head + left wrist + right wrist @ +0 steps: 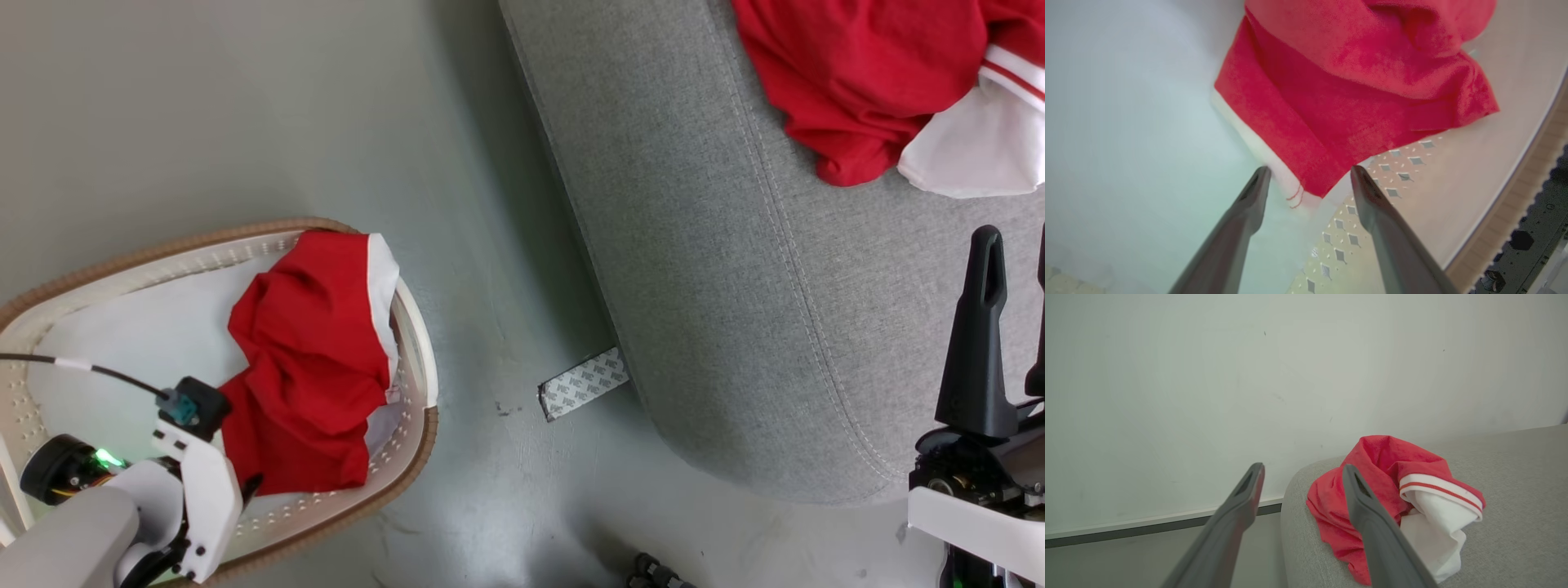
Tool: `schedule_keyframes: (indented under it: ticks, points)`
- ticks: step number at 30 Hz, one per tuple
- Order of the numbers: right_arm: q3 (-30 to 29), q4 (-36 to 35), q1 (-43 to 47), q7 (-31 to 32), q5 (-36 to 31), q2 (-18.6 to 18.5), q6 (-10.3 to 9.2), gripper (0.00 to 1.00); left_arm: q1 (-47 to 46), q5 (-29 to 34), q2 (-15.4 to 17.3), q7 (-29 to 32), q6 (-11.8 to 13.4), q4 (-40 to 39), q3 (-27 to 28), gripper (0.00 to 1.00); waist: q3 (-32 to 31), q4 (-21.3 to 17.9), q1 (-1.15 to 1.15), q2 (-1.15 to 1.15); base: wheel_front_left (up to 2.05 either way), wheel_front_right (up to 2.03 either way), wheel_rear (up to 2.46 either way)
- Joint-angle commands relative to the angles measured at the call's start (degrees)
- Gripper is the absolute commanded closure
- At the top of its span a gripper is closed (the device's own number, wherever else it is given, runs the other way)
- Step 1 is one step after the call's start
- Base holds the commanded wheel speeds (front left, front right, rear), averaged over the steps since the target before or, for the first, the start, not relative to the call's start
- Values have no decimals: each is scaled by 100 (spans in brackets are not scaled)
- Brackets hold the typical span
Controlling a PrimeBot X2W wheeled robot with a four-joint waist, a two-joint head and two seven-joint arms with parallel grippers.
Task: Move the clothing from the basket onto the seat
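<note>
While the left gripper [1309,173], fingers spread, straddles the hem of the bright red fabric garment [1355,81] at 3 o'clock in the cream perforated plastic basket [418,359], closing could also pinch the pale lining sheet [114,343].

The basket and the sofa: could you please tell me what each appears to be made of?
The basket looks like smooth, cream moulded plastic, judging by its rows of small punched holes; its brown rim band looks textured, material unclear. The sofa appears upholstered in matte grey woven fabric, with visible weave and stitched seams.
</note>
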Motion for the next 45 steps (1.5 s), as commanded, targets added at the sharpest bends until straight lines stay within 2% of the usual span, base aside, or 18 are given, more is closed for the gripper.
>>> schedule_keyframes:
  ticks: [1,14,26,27,28,29,37,45]
  points:
    - [-2,-47,65,-18,-16,1,-13,0,-105,-84,-3,83,8,70,-44,0,33,2,-1,0,0,0,0]
    - [-120,-200,284,-18,27,1,-13,0,-456,-210,-195,412,8,192,-448,0,210,48,-1,0,0,0,0]
    - [-41,-393,444,-18,-6,1,-14,0,-640,-341,-156,217,8,124,-826,0,336,113,-1,0,7,7,7]
    - [-29,-404,445,-18,-11,1,-13,0,-652,-370,-146,199,8,109,-849,22,342,114,-1,0,5,5,5]
    - [-22,-411,448,-18,-9,1,-14,0,-662,-395,-133,156,8,67,-895,71,346,115,-1,0,3,3,3]
    - [-19,-412,455,-18,-7,1,-13,0,-673,-412,-110,101,8,35,-928,100,348,116,-1,0,1,1,1]
    - [-39,-328,391,-18,8,1,-13,0,-822,-593,27,-59,8,-169,-1266,100,288,98,-1,0,0,0,0]
    - [39,-204,171,-18,-27,0,-13,0,-921,-782,61,-412,8,-122,-1288,100,109,67,-1,0,0,0,0]
